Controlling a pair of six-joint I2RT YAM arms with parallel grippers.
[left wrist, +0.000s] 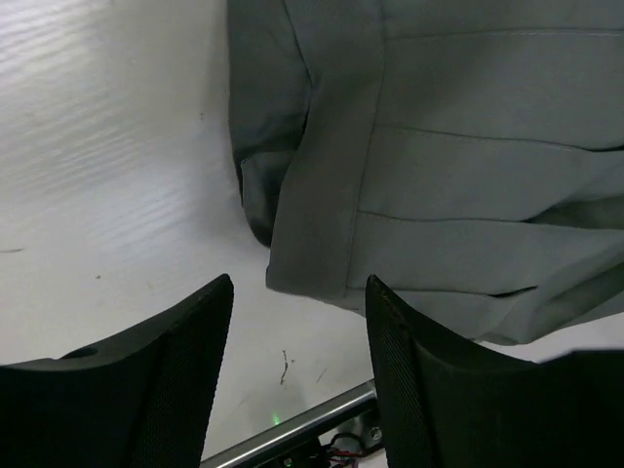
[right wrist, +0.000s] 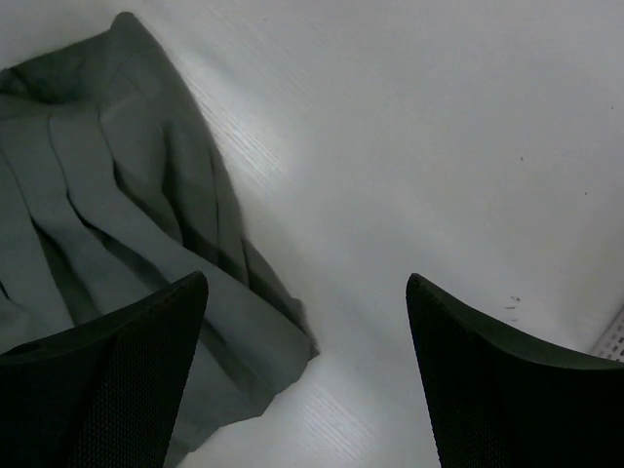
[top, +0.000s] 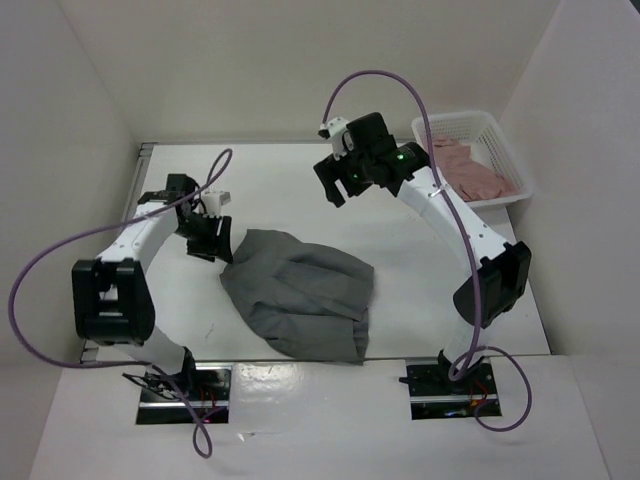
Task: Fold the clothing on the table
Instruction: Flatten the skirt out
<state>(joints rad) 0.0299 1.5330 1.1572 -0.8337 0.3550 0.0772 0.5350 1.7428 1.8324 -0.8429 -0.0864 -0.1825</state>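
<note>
The skirt (top: 300, 295) lies rumpled on the white bench (top: 290, 185) in the lower middle of the overhead view, with its pleats bunched and no tidy fold yet. The left claw (top: 208, 243) hangs just beside its upper left corner, jaws parted around nothing, probably lined up to pinch that edge. Higher in the frame and well apart, the right claw (top: 336, 188) is released wide and empty, likely kept clear. At the upper right, a pink garment (top: 470, 168) fills the basket (top: 505, 140).

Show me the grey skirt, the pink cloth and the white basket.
grey skirt (top: 300, 292), overhead view, middle of the fabric.
pink cloth (top: 470, 170), overhead view, its middle.
white basket (top: 452, 119), overhead view, far rim.
</note>
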